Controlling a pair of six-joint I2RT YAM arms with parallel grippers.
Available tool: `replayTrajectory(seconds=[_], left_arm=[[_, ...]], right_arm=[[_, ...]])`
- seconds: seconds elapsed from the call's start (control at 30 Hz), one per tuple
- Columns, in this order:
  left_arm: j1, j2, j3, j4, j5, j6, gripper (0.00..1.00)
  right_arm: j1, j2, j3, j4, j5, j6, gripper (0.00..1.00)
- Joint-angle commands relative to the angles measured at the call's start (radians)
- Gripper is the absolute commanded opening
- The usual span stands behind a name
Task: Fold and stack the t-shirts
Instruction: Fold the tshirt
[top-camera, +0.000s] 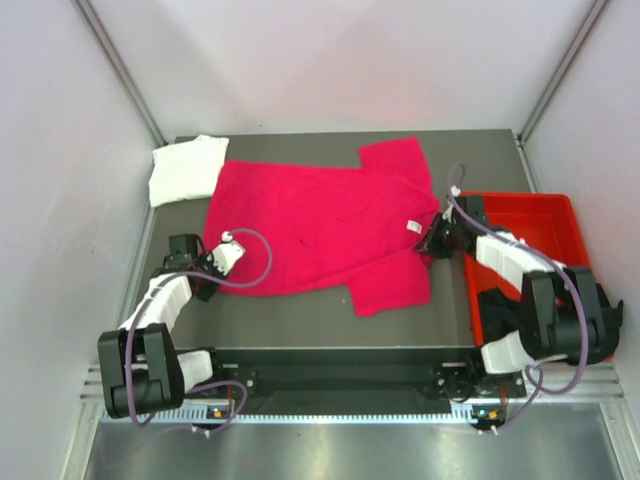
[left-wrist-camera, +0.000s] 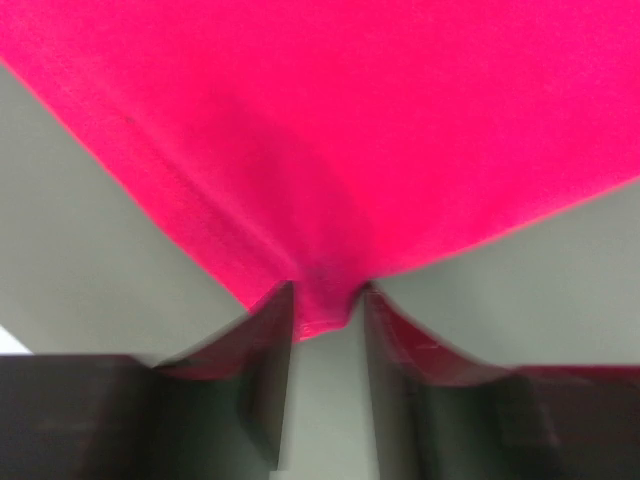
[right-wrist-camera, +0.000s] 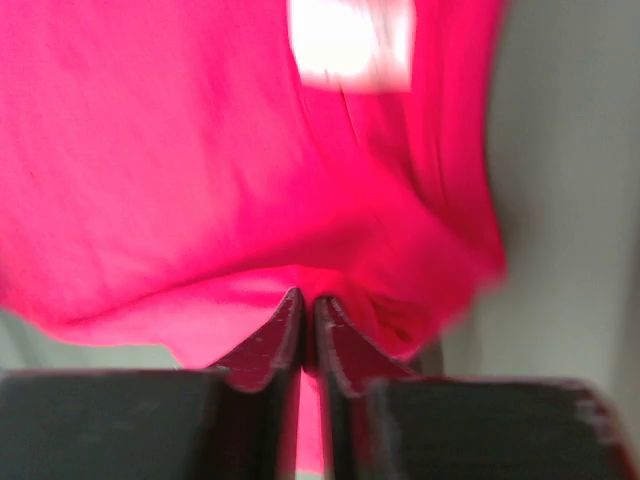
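The magenta-pink t-shirt (top-camera: 320, 225) lies spread flat across the middle of the table, with a white label (top-camera: 412, 227) near its right edge. My left gripper (top-camera: 214, 264) is at its near left corner. In the left wrist view the cloth corner (left-wrist-camera: 325, 305) is loose between the parted fingertips and creased. My right gripper (top-camera: 432, 241) is shut on the shirt's right edge, where the cloth (right-wrist-camera: 300, 200) bunches over the closed fingers (right-wrist-camera: 275, 335). The white t-shirt (top-camera: 186, 168) lies folded at the back left. A dark cloth (top-camera: 497, 305), apparently the black t-shirt, lies in the bin, partly hidden by my right arm.
The rigid red bin (top-camera: 545, 215) stands at the right edge of the table, under my right arm. Grey walls and metal rails close in the table at the back and sides. Bare dark tabletop (top-camera: 300, 320) shows in front of the shirt.
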Motion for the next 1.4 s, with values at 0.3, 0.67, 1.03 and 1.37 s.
replayTrajectory(seconds=[0.3,0.67,1.03,1.37], left_arm=[[0.006,0.015,0.194,-0.222,0.081,0.158,0.72],[0.007,0.108,0.141,-0.127,0.043,0.229,0.75],[0.007,0.157,0.048,-0.027,0.058,0.240,0.75],[0.007,0.184,0.007,0.049,0.109,0.127,0.00]], right_arm=[[0.025,0.070,0.242,-0.114,0.215,-0.118,0.59],[0.177,-0.190,-0.085,-0.203,0.332,-0.031,0.62],[0.186,-0.148,-0.191,-0.013,0.243,-0.026,0.33],[0.200,-0.436,-0.236,-0.299,0.192,0.054,0.00]])
